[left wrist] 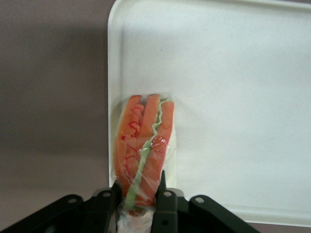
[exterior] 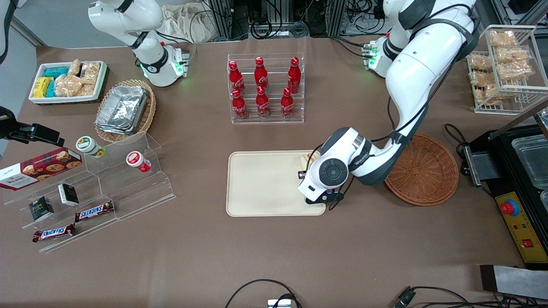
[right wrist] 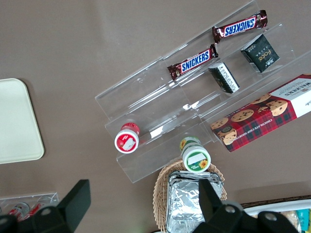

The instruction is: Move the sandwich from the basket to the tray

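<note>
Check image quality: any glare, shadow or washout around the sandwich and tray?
Left wrist view: tray washed out to near white, the sandwich wrap showing specular glints; gripper jaws closed on it. Front view: arm hides most of the sandwich; basket evenly lit; soft shadows only.

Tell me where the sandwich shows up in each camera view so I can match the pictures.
Front view: only a sliver of the sandwich shows, over the tray edge nearest the basket, mostly hidden by the left arm's wrist.
Left wrist view: the sandwich is gripped between the gripper fingers, just inside the tray's rim.
Right wrist view: not in it.
Shared landmark: the tray, whose corner also appears in the right wrist view.
</note>
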You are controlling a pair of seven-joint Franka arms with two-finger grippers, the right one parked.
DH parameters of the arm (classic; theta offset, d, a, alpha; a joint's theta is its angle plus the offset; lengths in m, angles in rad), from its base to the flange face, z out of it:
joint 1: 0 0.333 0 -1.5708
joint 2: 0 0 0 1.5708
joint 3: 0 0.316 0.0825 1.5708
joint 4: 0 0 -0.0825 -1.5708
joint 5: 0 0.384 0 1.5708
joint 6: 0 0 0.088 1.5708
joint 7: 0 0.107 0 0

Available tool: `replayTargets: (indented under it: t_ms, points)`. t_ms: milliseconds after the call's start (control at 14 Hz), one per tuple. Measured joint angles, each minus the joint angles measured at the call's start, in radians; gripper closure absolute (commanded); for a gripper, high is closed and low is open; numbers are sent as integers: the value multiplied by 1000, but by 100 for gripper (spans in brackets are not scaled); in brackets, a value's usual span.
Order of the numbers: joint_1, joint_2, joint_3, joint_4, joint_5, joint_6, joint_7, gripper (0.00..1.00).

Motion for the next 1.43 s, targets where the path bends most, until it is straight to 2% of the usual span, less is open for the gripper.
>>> replayTargets:
  t_ms: [214,429,643,857,1071,1143,1286,1429]
  points:
    - [-1,-7,0,40,4,-3,-33,0]
    - [10,-70,2,103,5,-80,-40,0]
    - [79,-198,4,119,6,-194,-40,0]
    - [138,-359,25,22,-23,-219,9,0]
    - [134,-564,179,-170,-162,-202,234,0]
    - [131,-630,237,-227,-188,-200,322,0]
    - [132,-731,322,-302,-203,-212,465,0]
    - [134,-780,386,-324,-204,-247,594,0]
